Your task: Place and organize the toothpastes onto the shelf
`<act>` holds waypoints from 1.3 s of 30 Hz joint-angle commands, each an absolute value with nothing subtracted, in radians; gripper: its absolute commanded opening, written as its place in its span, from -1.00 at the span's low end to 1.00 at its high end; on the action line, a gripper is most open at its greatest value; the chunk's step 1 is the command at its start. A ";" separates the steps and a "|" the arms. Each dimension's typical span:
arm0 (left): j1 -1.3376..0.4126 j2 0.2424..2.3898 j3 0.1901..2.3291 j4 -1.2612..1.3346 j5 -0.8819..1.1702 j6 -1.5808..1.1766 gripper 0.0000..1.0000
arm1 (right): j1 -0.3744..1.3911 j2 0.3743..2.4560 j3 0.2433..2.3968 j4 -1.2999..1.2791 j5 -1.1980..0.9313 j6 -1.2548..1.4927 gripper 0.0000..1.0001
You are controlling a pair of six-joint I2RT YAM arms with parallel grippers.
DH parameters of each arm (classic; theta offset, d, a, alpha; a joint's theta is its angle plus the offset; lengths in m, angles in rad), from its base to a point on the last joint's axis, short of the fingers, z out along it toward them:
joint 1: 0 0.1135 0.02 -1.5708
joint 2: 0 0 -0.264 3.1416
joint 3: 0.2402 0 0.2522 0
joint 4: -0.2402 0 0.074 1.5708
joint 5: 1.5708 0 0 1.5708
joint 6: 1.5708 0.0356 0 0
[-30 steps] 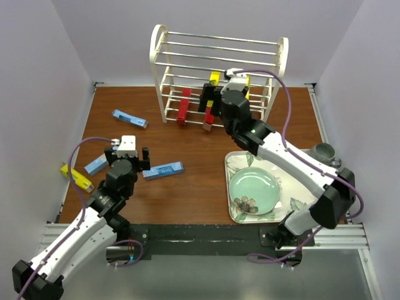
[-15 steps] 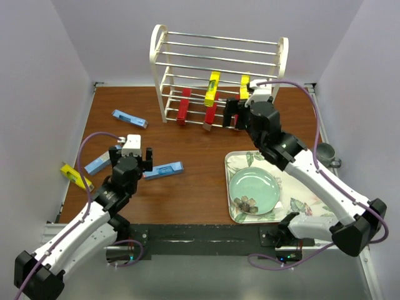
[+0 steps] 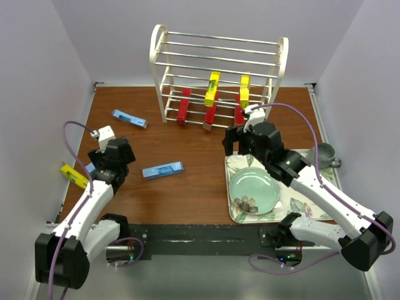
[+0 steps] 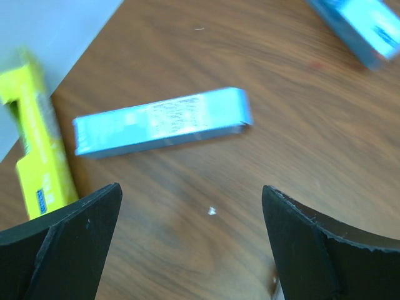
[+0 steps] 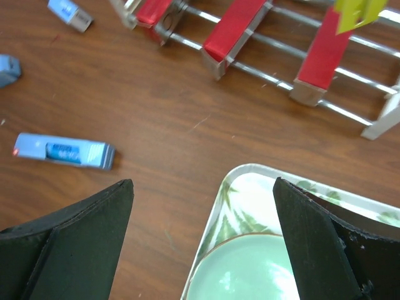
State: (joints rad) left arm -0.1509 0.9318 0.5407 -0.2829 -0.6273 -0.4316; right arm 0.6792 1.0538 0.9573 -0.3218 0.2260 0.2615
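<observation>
Yellow shows twice on the shelf (image 3: 155,59) now: a second yellow toothpaste box (image 3: 244,90) stands among its rungs, above three red boxes (image 3: 211,114). The right hand (image 5: 201,182) has drawn back in front of the shelf, spread wide and empty. The left hand (image 4: 190,189), also fully open and holding nothing, has swung far left of the shelf, over a light blue box (image 4: 162,120) lying beside the last yellow box (image 4: 37,150) on the desk (image 3: 187,144). Four boxes remain unshelved; the yellow one looks next.
</observation>
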 commanded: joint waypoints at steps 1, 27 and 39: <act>0.000 1.011 0.618 -0.368 -0.641 -0.668 0.99 | 0.680 1.023 0.927 -0.299 0.051 0.275 0.97; 0.580 1.324 0.604 -0.314 -0.414 -0.765 0.47 | 0.680 0.940 0.827 -0.339 -0.061 0.183 0.97; 0.578 1.307 0.597 -0.318 -0.361 -0.733 -0.31 | 0.680 0.951 0.824 -0.327 -0.046 0.169 0.97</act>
State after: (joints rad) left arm 0.5716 1.3350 0.5900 -0.3473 -0.3954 -0.7418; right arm 0.6792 0.9562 0.8238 -0.3519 -0.0444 0.1886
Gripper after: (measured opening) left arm 0.433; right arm 0.985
